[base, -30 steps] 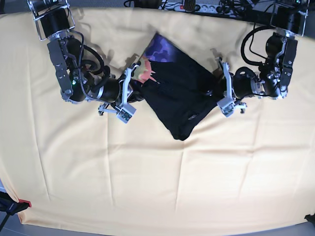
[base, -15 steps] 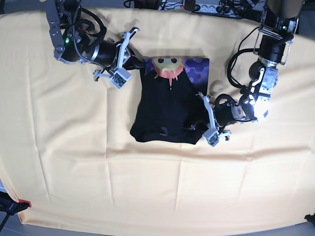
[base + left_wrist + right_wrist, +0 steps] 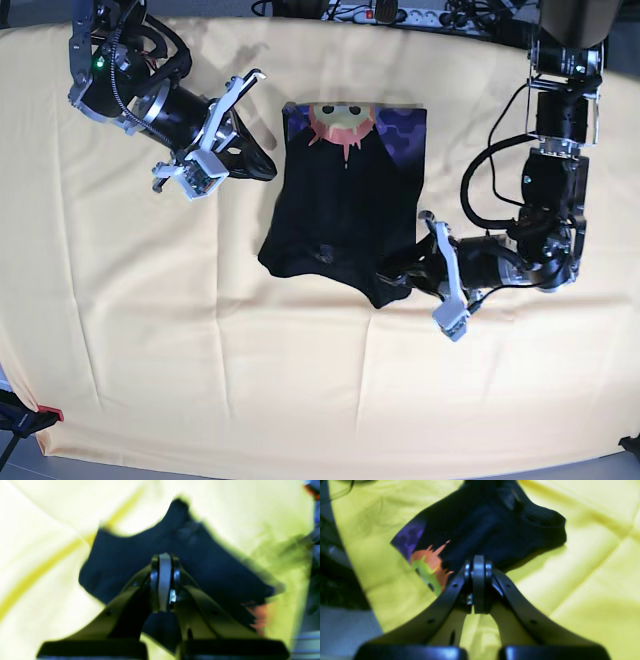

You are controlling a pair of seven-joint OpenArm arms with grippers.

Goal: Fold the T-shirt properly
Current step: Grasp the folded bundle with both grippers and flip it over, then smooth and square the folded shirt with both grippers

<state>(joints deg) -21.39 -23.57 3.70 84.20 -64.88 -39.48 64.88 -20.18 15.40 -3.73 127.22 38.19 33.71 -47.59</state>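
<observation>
The T-shirt (image 3: 345, 205) lay folded toward the surface's far edge, long axis far-to-near, between my pinched-shut empty pincers, the left pincer (image 3: 440, 285) well above its near corner, the right pincer (image 3: 228, 135) beside its far corner.

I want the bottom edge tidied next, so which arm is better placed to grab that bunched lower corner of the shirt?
Left. Its pincer is above the shirt's bunched lower corner, while the right pincer is up beside the printed top edge.
</observation>
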